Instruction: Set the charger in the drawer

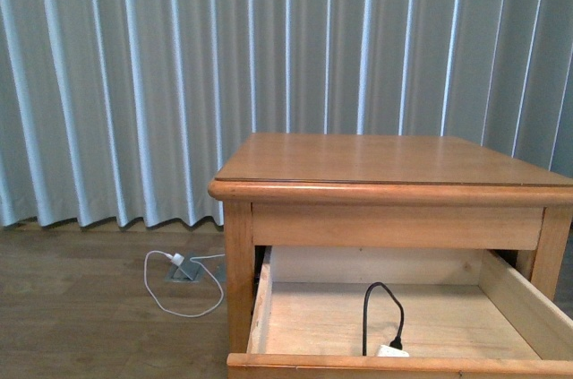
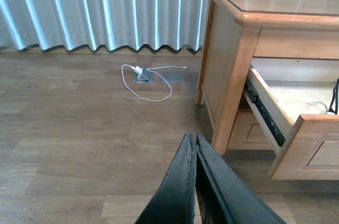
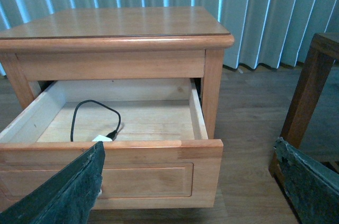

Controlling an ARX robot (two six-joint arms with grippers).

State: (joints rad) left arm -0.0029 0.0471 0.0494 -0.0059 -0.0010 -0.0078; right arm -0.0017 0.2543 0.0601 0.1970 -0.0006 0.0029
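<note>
The wooden drawer of the nightstand is pulled open, also in the right wrist view and the left wrist view. The charger lies inside near the front: its white block with the black cable looping up; it shows in the right wrist view too. My right gripper is open and empty in front of the drawer's face. My left gripper is shut and empty over the floor, beside the nightstand.
The nightstand top is bare wood. A white cable with white plug lies at a floor socket, also in the left wrist view. Curtains hang behind. A dark wooden furniture leg stands near my right gripper.
</note>
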